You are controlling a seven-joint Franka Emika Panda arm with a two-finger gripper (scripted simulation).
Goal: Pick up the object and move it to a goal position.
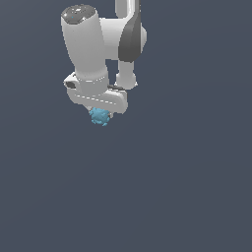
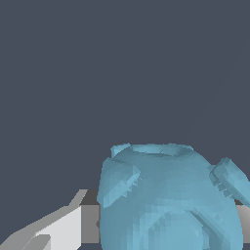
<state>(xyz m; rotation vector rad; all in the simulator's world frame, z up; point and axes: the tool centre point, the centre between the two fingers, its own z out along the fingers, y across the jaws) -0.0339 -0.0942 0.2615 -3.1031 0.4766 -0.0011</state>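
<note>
backdrop: plain dark grey-blue field (image 1: 187, 187) fills both views; can't tell a surface from background, no edge or shadow visible.
arm: white Panda (image 1: 91, 49), dark cap on the top joint, dark grey panel on the link toward the exterior view's right; wrist points down.
tool: white hand (image 1: 101, 109) hangs under the wrist; fingers mostly hidden by the hand body in the exterior view. In the wrist view one white finger with a grey pad (image 2: 83, 224) sits against one side of the blob, a grey sliver of the second pad (image 2: 244, 222) shows at the other side.
tool state: clamped on the blob, pads touching both sides.
blob: light-blue lumpy piece (image 1: 99, 117), pokes out just below the hand, narrower than it. Wrist view shows it close up (image 2: 168, 200): rounded body, flat rim-like face, stubby bumps sticking out at the sides.
blob location: between the fingers, directly beneath the hand, in the upper part of the exterior view toward its left.
surroundings: nothing else near the blob or arm in either view.
obstructions: none seen around the tool.
markings: no readable text or logos on arm, tool or blob.
</note>
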